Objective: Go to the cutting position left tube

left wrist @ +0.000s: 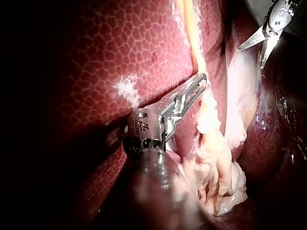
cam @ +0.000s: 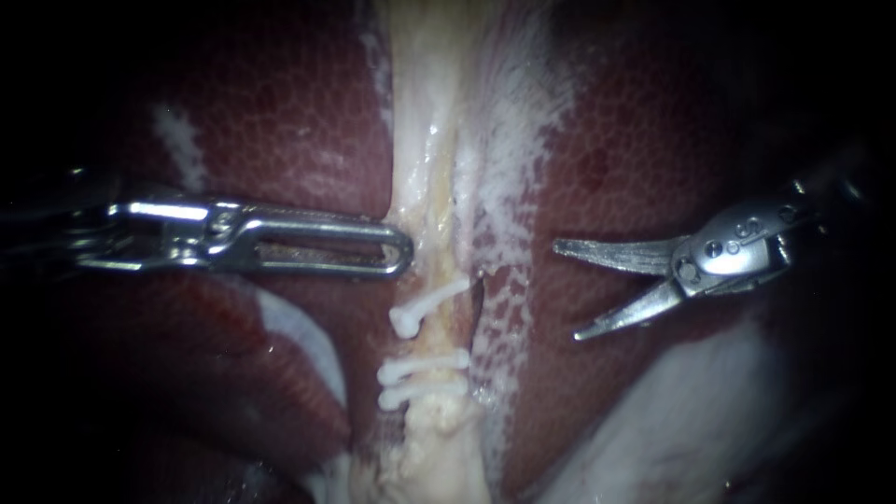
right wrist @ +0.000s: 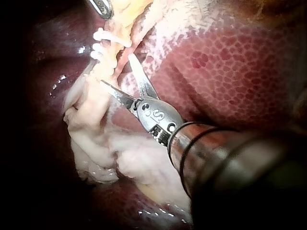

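Close view of a dark red liver [cam: 280, 121] w/ a pale, cream-coloured strip of tissue [cam: 425, 140] running top to bottom down the middle. The tube [cam: 437, 332] lay in the lower half of that strip, crossed by three white clips [cam: 422, 366]. One clip sat slanted higher up, then came a bare stretch of tube, then two clips close together below.

My left instrument [cam: 403, 252] lay level, shaft from the left. Its slotted jaws were pressed together, holding nothing I could see. The rounded tip touched the strip's left edge, just above the top clip.

My right instrument [cam: 566, 291] lay w/ its shaft from the right, its two thin pointed blades spread wide in a V opening toward the tube. The blade tips sat over liver & whitish film, apart from the tube. They were approx level w/ the top clip and the bare stretch under it.

In the right wrist view, the open blades pointed toward the clips, w/ a lump of pale fatty tissue [right wrist: 110, 153] beside & under them.
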Controlling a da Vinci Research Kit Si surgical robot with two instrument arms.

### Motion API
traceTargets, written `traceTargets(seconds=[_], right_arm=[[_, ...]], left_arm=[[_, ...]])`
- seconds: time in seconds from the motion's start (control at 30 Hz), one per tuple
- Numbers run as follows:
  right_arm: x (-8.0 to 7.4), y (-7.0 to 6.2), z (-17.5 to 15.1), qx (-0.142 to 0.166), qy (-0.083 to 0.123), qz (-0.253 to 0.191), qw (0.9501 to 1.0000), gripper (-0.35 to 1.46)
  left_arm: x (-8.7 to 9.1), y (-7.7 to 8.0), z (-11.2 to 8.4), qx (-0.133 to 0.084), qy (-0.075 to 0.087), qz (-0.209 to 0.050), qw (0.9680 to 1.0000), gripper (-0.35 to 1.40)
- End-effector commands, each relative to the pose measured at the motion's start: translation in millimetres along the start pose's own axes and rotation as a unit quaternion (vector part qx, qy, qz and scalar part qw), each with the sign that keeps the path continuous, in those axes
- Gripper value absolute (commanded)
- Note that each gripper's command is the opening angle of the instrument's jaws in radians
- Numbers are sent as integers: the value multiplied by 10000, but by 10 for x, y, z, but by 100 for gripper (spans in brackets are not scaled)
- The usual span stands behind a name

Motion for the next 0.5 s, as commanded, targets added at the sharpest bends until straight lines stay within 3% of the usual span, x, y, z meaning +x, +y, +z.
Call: traceTargets(seconds=[0.03, 0.4, 0.5], right_arm=[[0, 0, 0, 0, 0, 0, 10000, 142], [-4, -5, 1, 23, -3, 154, 9999, 142], [-9, -9, 4, 98, -96, 300, 9995, 140]], left_arm=[[0, 0, 0, -1, -1, 0, 10000, -35], [1, -1, -3, 4, 1, 1, 10000, -35], [1, -1, -6, 9, 4, 0, 10000, -35]])
